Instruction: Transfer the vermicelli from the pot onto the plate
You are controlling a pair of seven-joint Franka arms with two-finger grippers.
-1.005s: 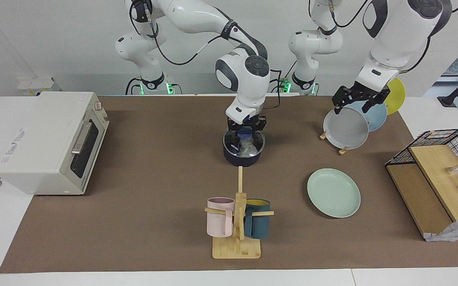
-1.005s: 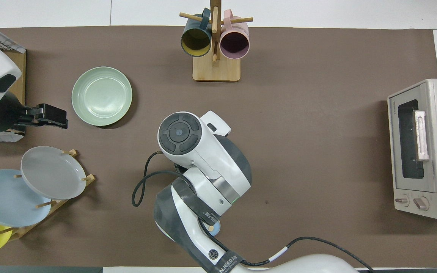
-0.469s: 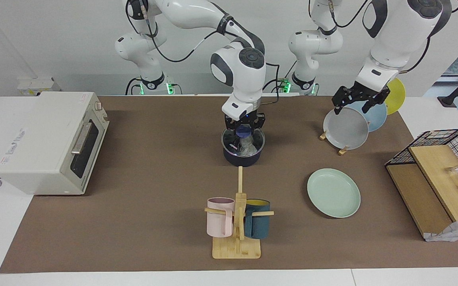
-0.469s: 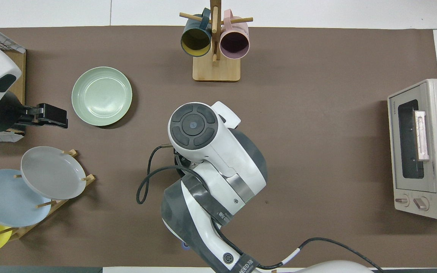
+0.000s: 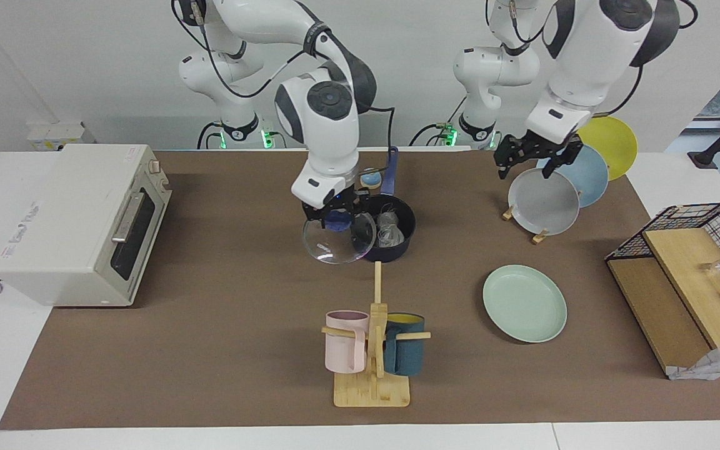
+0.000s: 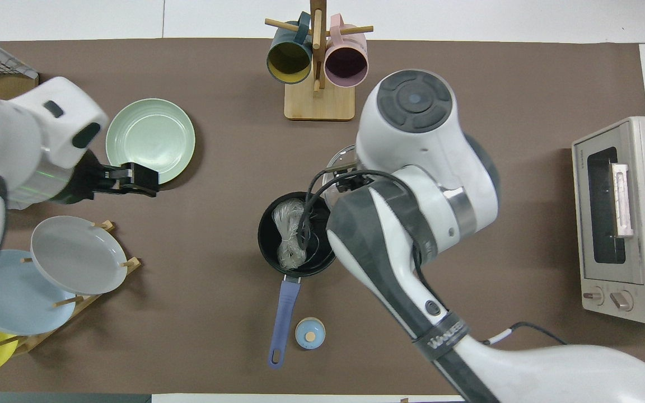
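Two arms worked over a brown mat [image 5: 222, 325] on a white table. The right gripper [image 5: 334, 212], clamped on a glass lid [image 5: 339, 240], hung beside the pot [image 5: 391, 236] holding vermicelli [image 6: 290, 232]. The left gripper [image 5: 535, 156], fingers spread and empty, hovered over racked plates; the green plate [image 5: 524, 304] lay farther from the robots.

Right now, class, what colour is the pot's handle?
Blue; the pot's handle shows best in the overhead view.
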